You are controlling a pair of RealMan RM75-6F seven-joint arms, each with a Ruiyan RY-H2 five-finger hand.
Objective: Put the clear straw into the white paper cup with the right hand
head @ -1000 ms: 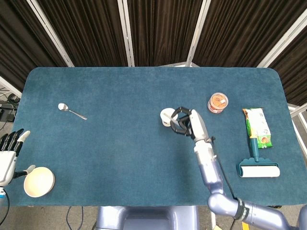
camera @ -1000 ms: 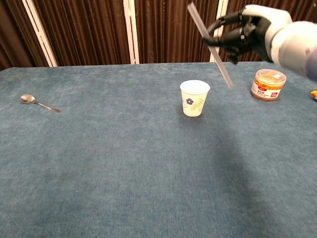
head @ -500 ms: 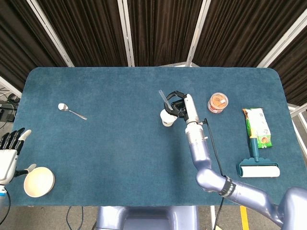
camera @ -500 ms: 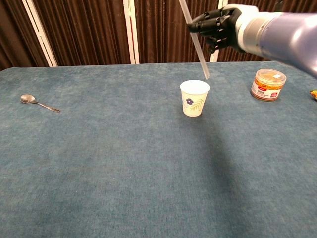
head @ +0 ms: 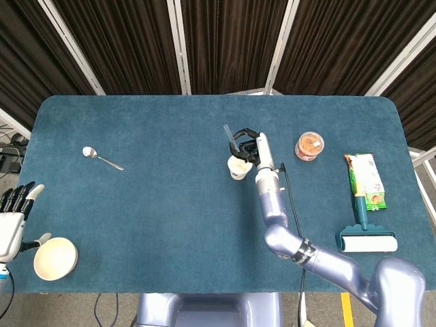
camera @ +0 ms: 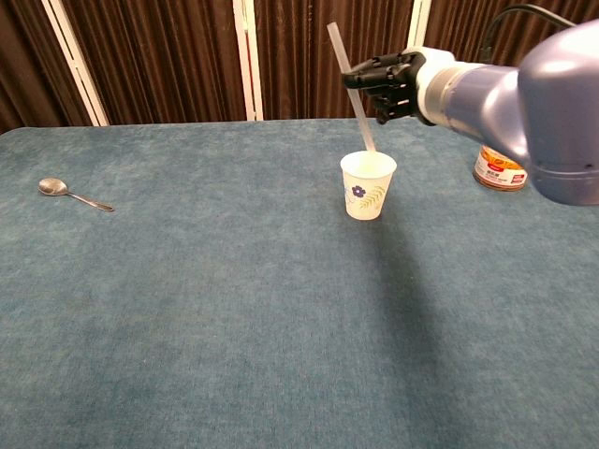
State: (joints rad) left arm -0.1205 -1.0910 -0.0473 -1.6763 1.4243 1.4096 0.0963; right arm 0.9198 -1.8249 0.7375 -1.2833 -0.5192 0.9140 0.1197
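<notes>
While the left hand (head: pixel 12 216) waits with fingers released at the near surface (camera: pixel 234 327) edge, the right hand (camera: pixel 393 82) pinches the tilted straw (camera: pixel 351 89), its tip at the cup (camera: pixel 368 186) rim, where an early release could tip either.

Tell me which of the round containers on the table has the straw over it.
The white paper cup with the leaf print: the clear straw, held by the right hand, slants down to its rim. The orange-lidded tub and cream bowl sit apart.
</notes>
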